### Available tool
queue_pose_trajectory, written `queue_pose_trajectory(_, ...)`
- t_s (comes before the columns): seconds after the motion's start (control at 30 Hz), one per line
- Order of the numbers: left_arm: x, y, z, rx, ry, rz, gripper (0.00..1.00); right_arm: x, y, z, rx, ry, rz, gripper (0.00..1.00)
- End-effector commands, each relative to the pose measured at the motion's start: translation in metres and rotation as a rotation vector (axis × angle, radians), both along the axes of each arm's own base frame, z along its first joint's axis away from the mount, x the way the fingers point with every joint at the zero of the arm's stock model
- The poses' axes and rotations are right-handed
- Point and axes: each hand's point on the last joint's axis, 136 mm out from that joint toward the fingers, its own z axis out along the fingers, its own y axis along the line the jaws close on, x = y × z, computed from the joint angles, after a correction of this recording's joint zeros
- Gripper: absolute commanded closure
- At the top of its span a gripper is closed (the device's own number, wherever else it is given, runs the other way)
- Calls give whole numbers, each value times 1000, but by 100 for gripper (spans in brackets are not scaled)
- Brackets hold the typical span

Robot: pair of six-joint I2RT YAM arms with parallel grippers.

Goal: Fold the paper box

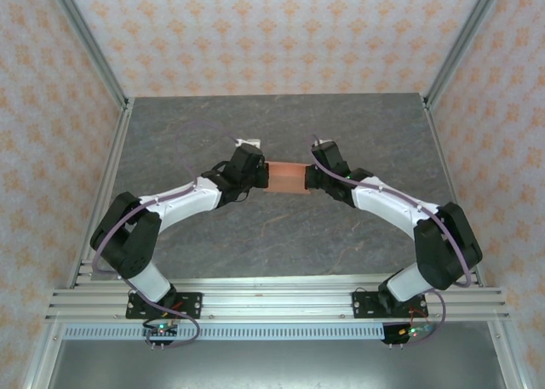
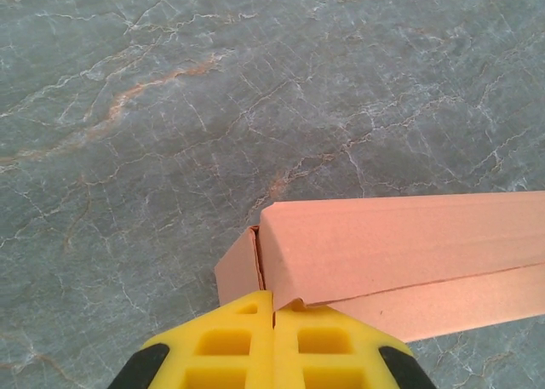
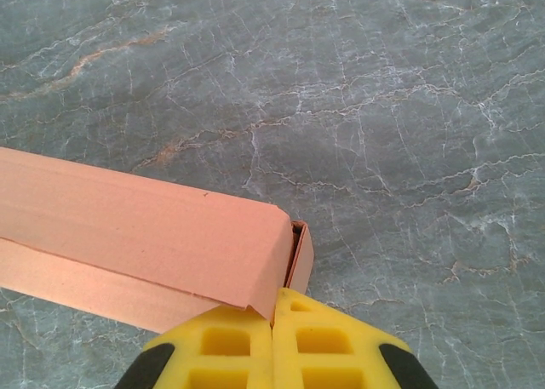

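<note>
The paper box [image 1: 285, 176] is a salmon-orange, folded, long flat box held above the table between my two grippers. My left gripper [image 1: 255, 174] is shut, its yellow fingertips [image 2: 294, 317] pressed together against the box's left end [image 2: 366, 244], where the lid corner overlaps one tip and an end flap [image 2: 238, 270] stands slightly ajar. My right gripper [image 1: 313, 178] is shut too, its yellow fingertips [image 3: 255, 321] closed against the box's right end [image 3: 170, 227], beside a slightly open end flap [image 3: 300, 257]. Whether any card is pinched between either pair of tips cannot be made out.
The grey marbled tabletop [image 1: 281, 236] stretches all around the box. A small white part sits on the left gripper. Metal frame posts [image 1: 85, 48] and patterned walls bound the table on three sides.
</note>
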Motion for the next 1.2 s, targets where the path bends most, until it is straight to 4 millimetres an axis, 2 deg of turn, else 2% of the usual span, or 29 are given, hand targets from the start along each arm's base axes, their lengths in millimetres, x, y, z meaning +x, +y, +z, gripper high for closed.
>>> queue_pose_trajectory(0.0, -19, 37, -36, 169, 90, 81, 100, -20, -16, -26, -59, 97, -18, 93)
queue_pose_trajectory(0.3, -21, 34, -35, 216, 76, 61, 100, -19, -7, 7, 2, 55, 12, 75)
queue_pose_trajectory(0.57, -21, 33, -32, 232, 74, 59, 100, -28, 10, 16, 74, 86, 89, 60)
queue_pose_trajectory(0.8, -21, 28, -26, 245, 65, 43, 100, -28, 21, 21, 117, 92, 124, 56)
queue_pose_trajectory(1.07, -19, 20, -12, 253, 56, 27, 100, -25, 33, 40, 175, 72, 162, 53)
queue_pose_trajectory(1.17, -19, 17, -6, 260, 53, 20, 100, -24, 34, 39, 175, 79, 160, 53)
